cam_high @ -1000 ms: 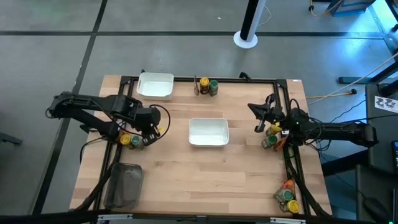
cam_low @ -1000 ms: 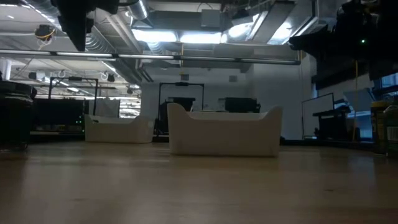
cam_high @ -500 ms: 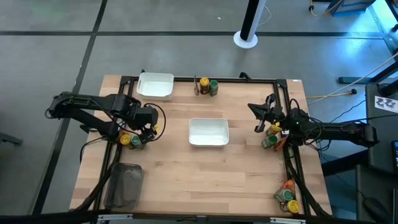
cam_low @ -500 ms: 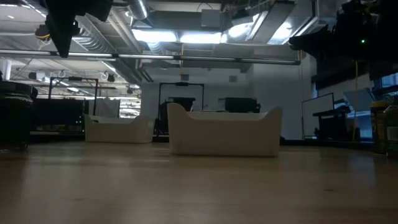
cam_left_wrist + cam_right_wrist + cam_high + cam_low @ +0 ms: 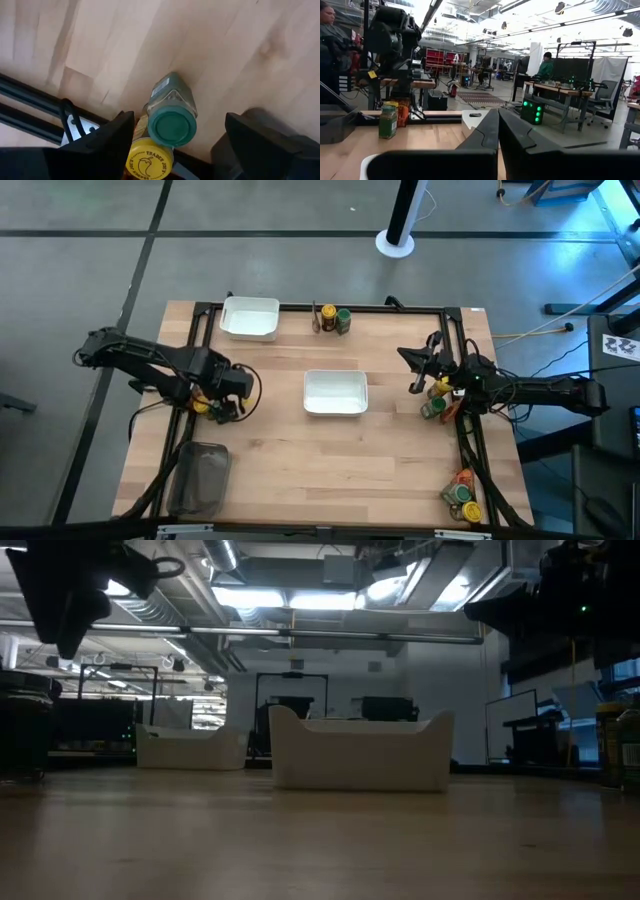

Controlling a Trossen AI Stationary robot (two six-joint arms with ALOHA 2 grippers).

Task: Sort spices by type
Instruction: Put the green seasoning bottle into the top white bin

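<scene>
Hovering with fingers spread, the left gripper (image 5: 172, 145) is being centred over the upright green-lidded jar (image 5: 171, 126), directly below; the yellow-lidded jar (image 5: 145, 159) is touching it at seven o'clock.

you can read one brand only: "trader joe's" runs in dark letters around the rim of the yellow lid (image 5: 146, 160), above a small drawing of a pepper, in the left wrist view; the label on the green-lidded jar (image 5: 171, 109) beside it carries a pale panel of print you cannot make out, and the jar labels in the other views are likewise too small to read
</scene>
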